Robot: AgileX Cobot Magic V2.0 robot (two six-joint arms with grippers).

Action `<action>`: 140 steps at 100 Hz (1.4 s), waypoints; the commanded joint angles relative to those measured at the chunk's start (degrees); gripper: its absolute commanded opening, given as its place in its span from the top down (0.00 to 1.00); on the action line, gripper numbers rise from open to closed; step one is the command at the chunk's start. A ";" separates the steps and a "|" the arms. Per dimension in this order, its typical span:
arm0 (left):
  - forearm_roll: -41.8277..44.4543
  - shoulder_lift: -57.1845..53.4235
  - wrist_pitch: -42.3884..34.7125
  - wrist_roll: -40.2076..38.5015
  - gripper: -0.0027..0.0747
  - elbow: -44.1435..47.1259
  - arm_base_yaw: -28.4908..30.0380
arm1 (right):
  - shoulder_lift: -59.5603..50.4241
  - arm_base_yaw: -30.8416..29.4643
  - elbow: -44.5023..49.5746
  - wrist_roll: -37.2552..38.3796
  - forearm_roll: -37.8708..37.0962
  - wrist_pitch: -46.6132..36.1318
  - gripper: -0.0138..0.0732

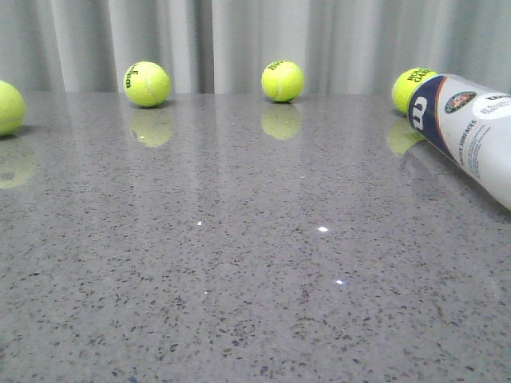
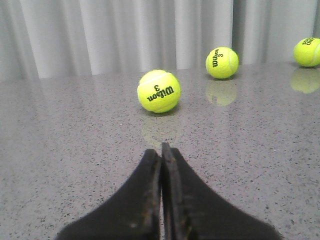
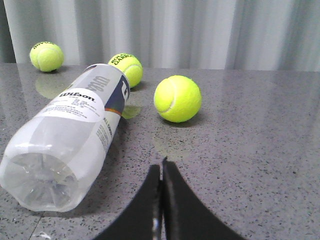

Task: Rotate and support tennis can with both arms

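We see a polished grey speckled stone table (image 1: pixel 239 303) that mirrors the fuzzy yellow-green tennis balls (image 1: pixel 283 80) resting along its far edge, before pale pleated curtains (image 1: pixel 239 40). The tennis can (image 1: pixel 467 132) lies on its side at the table's right, a smooth plastic cylinder: its navy-blue end with the white logo points toward the curtains, just beside one ball, and its white label runs down to a clear, moulded base (image 3: pixel 42 182). Our left gripper (image 2: pixel 161 150) hangs low over bare table, its matte-black angular fingers pressed together on nothing. Our right gripper (image 3: pixel 161 165) is likewise closed and empty, near the can's base but apart from it.
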 commanded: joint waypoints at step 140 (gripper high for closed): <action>-0.11 -2.23 -4.65 -0.47 0.99 2.74 -0.12 | 18.37 -0.34 -27.32 -0.22 0.13 10.49 0.92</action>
